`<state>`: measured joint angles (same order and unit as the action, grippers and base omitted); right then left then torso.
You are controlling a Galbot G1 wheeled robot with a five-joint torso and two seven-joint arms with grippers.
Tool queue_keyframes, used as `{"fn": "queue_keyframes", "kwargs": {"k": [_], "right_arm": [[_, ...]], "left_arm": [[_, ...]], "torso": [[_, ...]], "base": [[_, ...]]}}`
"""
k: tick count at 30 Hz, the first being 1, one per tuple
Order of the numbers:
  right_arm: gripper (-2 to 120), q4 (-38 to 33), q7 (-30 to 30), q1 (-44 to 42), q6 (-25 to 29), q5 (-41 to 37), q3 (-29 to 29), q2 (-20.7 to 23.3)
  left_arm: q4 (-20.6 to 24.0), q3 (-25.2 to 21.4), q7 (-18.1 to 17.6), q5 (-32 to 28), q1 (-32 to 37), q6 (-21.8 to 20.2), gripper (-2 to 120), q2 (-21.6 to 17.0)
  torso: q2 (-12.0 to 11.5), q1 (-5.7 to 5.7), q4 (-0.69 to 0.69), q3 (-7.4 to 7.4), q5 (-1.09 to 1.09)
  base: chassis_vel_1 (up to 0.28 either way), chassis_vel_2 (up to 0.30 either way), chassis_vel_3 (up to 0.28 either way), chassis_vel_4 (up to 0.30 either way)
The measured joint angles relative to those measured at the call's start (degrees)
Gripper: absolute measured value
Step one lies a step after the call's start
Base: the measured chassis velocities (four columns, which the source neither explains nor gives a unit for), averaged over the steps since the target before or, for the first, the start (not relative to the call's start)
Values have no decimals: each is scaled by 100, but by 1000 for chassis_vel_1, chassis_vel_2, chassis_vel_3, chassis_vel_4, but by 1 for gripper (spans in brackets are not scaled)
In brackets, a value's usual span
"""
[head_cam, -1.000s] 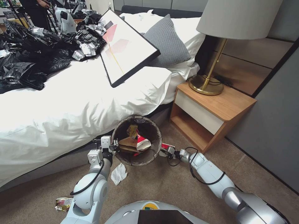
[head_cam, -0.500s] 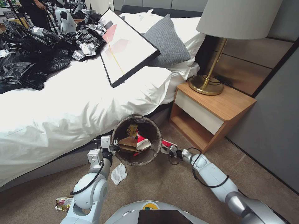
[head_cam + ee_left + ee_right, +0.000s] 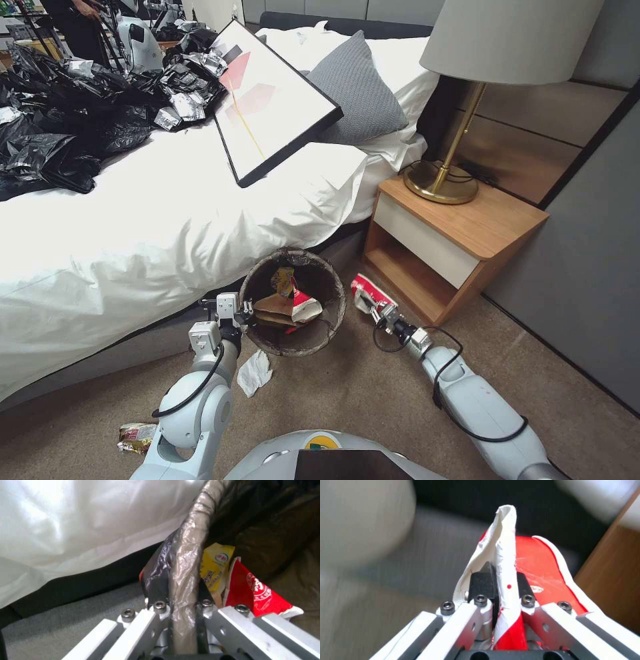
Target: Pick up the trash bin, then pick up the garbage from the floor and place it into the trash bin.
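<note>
Lifted from beside the bin, my right end effector pinches a red-and-white wrapper; I'd carry it well over the trash bin, rim-clamped by the left end effector.

**Bin beside the bed**

The bin sits against the bed, wrappers inside. Left gripper is at its left rim; right gripper, with a wrapper, between bin and nightstand. A tissue lies before the bin.
</note>
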<state>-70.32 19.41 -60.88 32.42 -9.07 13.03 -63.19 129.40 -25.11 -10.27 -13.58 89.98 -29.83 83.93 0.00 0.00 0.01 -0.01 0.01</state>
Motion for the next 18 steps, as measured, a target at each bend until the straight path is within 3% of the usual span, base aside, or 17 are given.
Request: {"fn": "queue_keyframes", "kwargs": {"k": [10,18], "right_arm": [[0,-2704,-67,-959,-115,-392,546,98],[0,-3812,-66,-1216,-295,-304,208,119]], "left_arm": [[-48,39,-14,29,32,5,0,-8],[-21,73,-15,53,41,4,0,5]], "torso": [[0,0,1,1,-1],[0,0,0,0,-2]], "base": [[0,0,0,0],[0,0,0,0]]}}
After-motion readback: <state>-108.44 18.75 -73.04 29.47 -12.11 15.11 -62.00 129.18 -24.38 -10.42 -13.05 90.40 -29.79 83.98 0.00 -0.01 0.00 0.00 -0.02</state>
